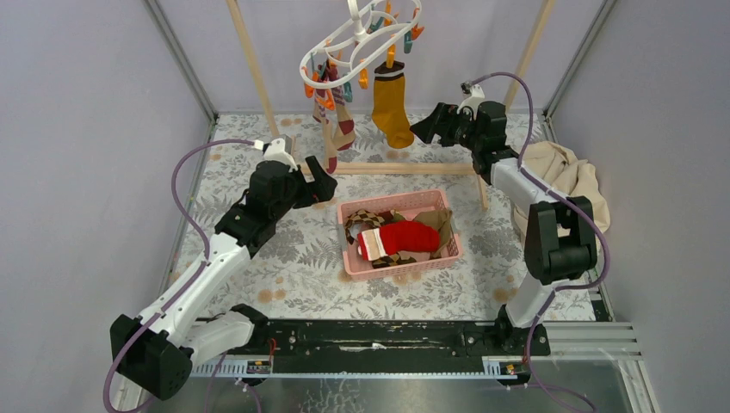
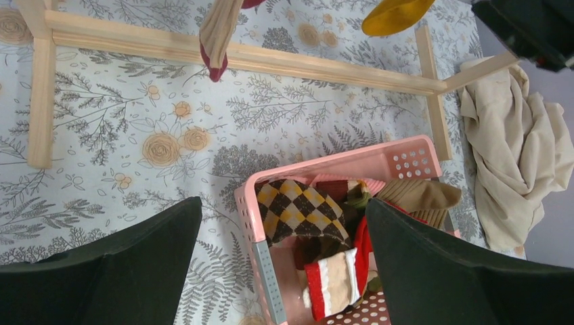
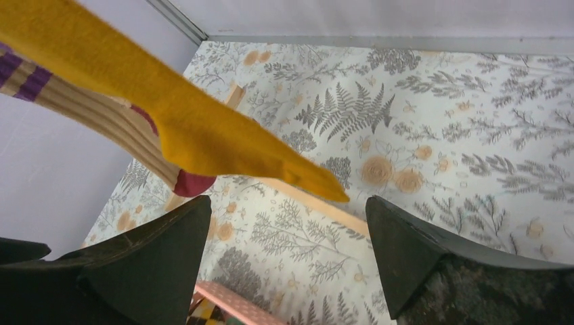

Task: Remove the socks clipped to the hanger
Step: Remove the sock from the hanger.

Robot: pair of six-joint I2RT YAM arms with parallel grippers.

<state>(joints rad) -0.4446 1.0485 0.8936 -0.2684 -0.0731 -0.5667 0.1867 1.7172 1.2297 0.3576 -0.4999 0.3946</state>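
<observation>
The white hanger (image 1: 361,34) with coloured clips hangs at the top centre. A mustard sock (image 1: 392,107) and maroon-striped socks (image 1: 336,120) hang clipped to it. My right gripper (image 1: 423,129) is open and empty, just right of the mustard sock's foot. In the right wrist view the mustard sock (image 3: 189,128) and a striped sock (image 3: 101,112) hang above the open gripper (image 3: 288,237), not between its fingers. My left gripper (image 1: 325,185) is open and empty, below the striped socks. In its wrist view the open gripper (image 2: 283,230) is above the basket's far-left corner.
A pink basket (image 1: 392,200) in the middle holds a red Santa sock (image 1: 405,237), an argyle sock (image 2: 298,210) and a brown sock (image 2: 420,196). The wooden rack's base bar (image 2: 271,57) lies behind it. A beige cloth (image 1: 568,176) sits at the right.
</observation>
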